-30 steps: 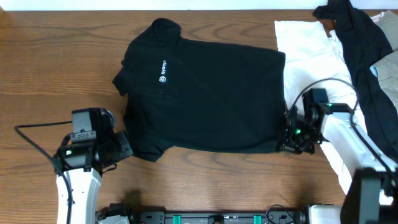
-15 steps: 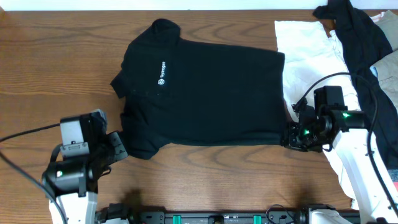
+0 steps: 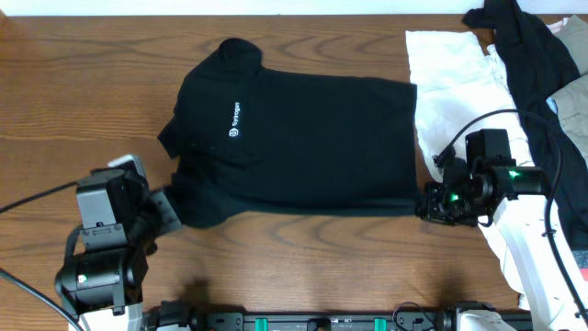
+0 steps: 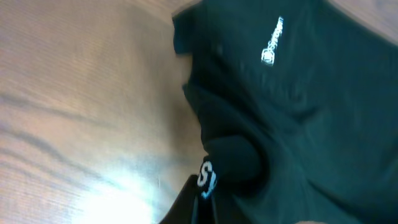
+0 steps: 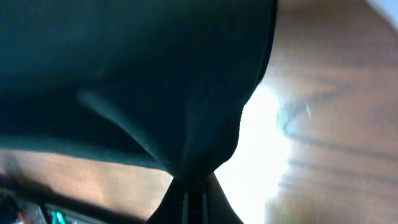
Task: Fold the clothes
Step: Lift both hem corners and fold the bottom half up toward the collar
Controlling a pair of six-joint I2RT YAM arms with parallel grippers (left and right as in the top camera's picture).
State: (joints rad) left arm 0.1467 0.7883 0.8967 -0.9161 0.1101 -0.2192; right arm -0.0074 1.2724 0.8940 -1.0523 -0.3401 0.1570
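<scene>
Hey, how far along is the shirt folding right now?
Done: the polo is spread out, its near side lifted off the table, logo up. In hand: the left claw grips its near sleeve, and the right claw grips its near hem corner. Left: every fold; none shows yet.

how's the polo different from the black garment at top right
The polo shirt is spread out, its near edge held up; the other black garment is bunched over the white cloth. The polo shirt has a white logo; the other black garment shows none. The left gripper and right gripper pinch the polo shirt; nothing touches the other black garment. Both are black.
</scene>
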